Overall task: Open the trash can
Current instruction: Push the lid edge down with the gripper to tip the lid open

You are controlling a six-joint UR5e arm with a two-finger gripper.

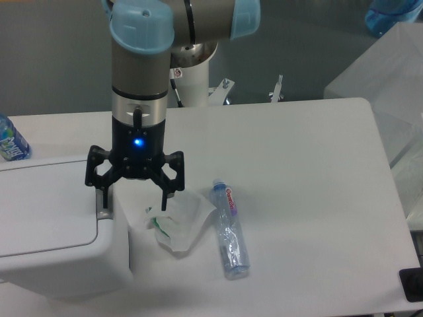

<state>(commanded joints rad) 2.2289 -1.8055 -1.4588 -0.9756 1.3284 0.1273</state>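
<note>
The trash can (53, 231) is a large white boxy bin at the left front of the table, its flat lid down. Its small grey push tab (102, 201) sits at the lid's right edge, partly hidden by my left finger. My gripper (133, 201) is open and empty, pointing down at a slant. Its left fingertip (102, 198) is over the tab and its right fingertip (163, 201) is over the crumpled wrapper. I cannot tell whether the left finger touches the tab.
A crumpled white wrapper (175, 221) lies just right of the can. An empty clear plastic bottle (229, 229) lies beside it. Another bottle (10, 140) is at the far left edge. Clear plastic sheeting (390, 79) is at the right.
</note>
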